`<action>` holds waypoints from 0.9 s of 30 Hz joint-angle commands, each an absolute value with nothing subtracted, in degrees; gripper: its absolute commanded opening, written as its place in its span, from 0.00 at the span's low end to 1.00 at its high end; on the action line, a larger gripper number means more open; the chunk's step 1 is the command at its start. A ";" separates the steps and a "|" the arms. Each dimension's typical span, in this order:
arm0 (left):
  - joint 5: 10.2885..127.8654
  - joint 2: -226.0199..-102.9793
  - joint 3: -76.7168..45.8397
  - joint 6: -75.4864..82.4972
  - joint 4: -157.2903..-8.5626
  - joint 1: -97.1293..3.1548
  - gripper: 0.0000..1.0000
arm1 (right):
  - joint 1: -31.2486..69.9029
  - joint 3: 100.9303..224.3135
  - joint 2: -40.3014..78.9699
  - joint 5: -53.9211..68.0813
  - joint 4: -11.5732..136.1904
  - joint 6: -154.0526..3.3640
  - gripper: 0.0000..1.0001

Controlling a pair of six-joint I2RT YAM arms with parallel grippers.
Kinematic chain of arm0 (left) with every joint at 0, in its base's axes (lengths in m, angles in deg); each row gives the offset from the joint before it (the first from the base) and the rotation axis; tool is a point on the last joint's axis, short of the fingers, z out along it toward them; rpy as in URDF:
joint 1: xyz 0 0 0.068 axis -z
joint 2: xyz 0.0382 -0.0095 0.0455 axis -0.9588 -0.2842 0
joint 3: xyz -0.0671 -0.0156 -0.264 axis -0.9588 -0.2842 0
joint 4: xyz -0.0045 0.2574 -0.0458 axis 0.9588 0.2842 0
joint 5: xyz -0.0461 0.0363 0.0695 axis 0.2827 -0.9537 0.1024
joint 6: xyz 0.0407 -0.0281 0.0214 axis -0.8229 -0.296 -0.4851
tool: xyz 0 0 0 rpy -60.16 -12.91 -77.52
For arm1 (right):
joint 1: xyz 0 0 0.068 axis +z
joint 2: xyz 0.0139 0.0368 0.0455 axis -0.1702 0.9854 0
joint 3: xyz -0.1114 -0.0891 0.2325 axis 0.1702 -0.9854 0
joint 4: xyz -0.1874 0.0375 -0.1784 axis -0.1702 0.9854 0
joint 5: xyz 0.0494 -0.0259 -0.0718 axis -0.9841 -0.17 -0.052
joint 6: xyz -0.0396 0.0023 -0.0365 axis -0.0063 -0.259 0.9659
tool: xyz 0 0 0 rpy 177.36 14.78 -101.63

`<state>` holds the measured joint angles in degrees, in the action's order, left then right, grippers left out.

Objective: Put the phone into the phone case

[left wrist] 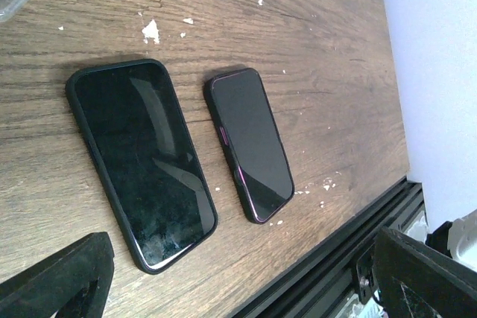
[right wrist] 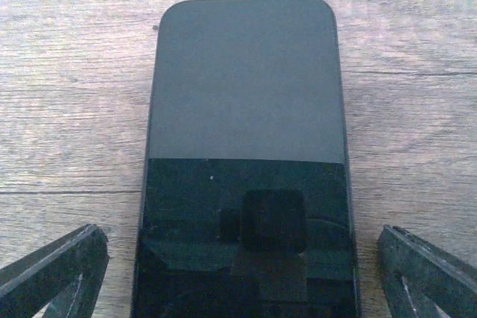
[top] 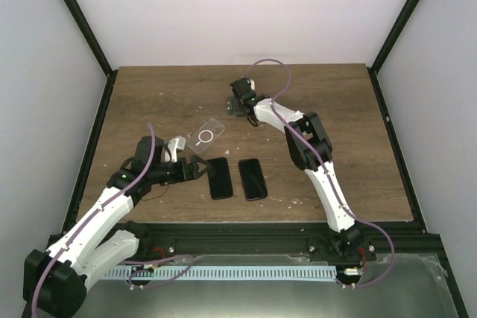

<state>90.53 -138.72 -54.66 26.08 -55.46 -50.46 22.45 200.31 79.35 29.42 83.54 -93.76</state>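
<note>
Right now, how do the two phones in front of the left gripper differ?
The black-rimmed phone has a thick black bumper; the pink-edged phone has a thin rim with pink side buttons. The black-rimmed phone lies nearer the clear case, the pink-edged phone farther. Both lie flat, screens up and dark.

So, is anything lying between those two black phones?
No: only bare brown wooden tabletop separates the larger black phone from the slimmer, pink-edged black phone, clearest in the left wrist view.

Wooden table [top: 149,94], white flecks [left wrist: 151,31], black rail [top: 246,240], white walls [top: 238,5]
</note>
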 commanded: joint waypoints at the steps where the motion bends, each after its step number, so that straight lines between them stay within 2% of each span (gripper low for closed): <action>1: 91.67 -139.14 -54.84 25.50 -56.25 -50.72 0.96 | 22.46 201.59 82.06 32.26 88.60 -92.06 0.99; 13: 85.89 -140.35 -51.71 27.36 -56.27 -50.72 0.96 | 22.56 201.91 82.17 31.97 91.71 -88.31 0.77; 18: 80.43 -146.59 -48.26 26.46 -57.15 -51.12 0.96 | 22.55 194.83 76.32 30.96 88.51 -86.68 0.76; 27: 75.27 -163.59 -42.52 28.18 -64.54 -59.89 0.92 | 20.98 175.43 63.73 26.56 80.87 -85.43 0.76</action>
